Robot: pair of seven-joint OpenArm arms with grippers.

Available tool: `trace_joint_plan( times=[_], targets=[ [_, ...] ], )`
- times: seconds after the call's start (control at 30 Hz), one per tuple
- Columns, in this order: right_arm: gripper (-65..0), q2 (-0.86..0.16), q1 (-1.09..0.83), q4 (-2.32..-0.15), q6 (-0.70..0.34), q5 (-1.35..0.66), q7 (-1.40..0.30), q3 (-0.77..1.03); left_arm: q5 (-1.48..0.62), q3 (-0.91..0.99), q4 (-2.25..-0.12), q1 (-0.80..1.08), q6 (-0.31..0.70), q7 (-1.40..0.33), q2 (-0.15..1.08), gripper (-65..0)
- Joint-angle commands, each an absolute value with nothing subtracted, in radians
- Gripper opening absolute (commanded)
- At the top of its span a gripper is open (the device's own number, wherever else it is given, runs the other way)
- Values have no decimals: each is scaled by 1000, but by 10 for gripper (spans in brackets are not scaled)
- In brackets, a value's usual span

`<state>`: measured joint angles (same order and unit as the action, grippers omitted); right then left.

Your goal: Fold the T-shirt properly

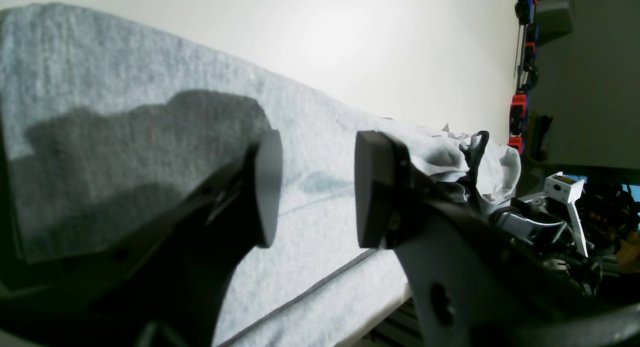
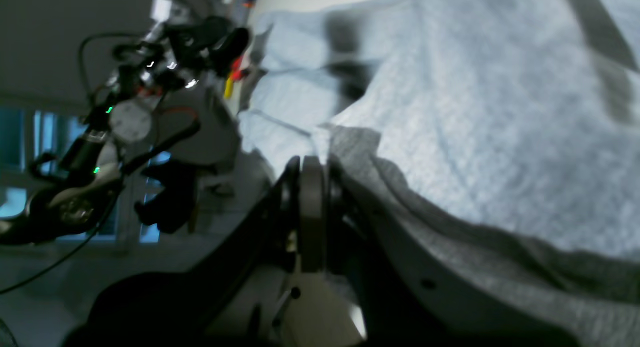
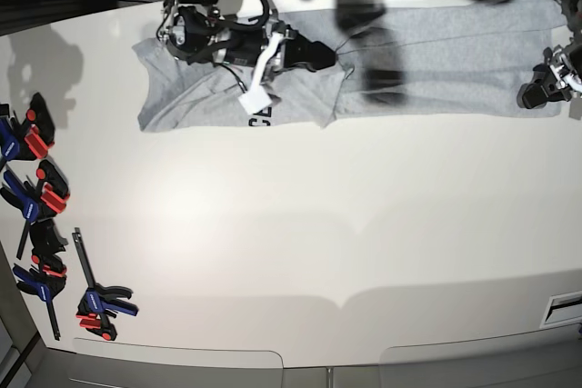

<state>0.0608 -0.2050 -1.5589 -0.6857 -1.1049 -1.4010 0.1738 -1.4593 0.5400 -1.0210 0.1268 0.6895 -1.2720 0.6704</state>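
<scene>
Across our white table the light heather-grey cotton T-shirt stretches sideways between our right gripper, pinching its fabric, and our gaping left gripper.

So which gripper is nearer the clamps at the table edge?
Right. The right gripper pinches the T-shirt mid-table, nearer the clamps; the left gripper sits open at the opposite end.

My left gripper: black fingers, flat grey pads, white bracket w/ screw hole. Right gripper: same black/grey build, black cables.
</scene>
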Motion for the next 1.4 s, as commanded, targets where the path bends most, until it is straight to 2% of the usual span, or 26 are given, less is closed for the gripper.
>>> trace_joint_plan(
  times=[0.0, 0.77, 0.9, 1.27, 1.37],
  targets=[
    [-650, 61, -197, -1578, -698, -1141, -1396, 159, -1484, 551, -1036, 119, 698, -1262, 698, -435],
    [-650, 22, -253, -1578, -698, -1131, -1396, 138, -1484, 551, -1036, 118, 698, -1259, 699, -435],
    [-580, 16, -255, -1578, -698, -1162, -1396, 138, -1484, 551, -1036, 119, 698, -1257, 698, -434],
    [-579, 2, -266, -1580, -698, -1374, -1396, 138, -1484, 551, -1036, 119, 698, -1256, 699, -434],
    [-536, 2, -266, -1583, -698, -1412, -1396, 138, -1484, 551, -1036, 118, 698, -1256, 699, -434]
  ],
)
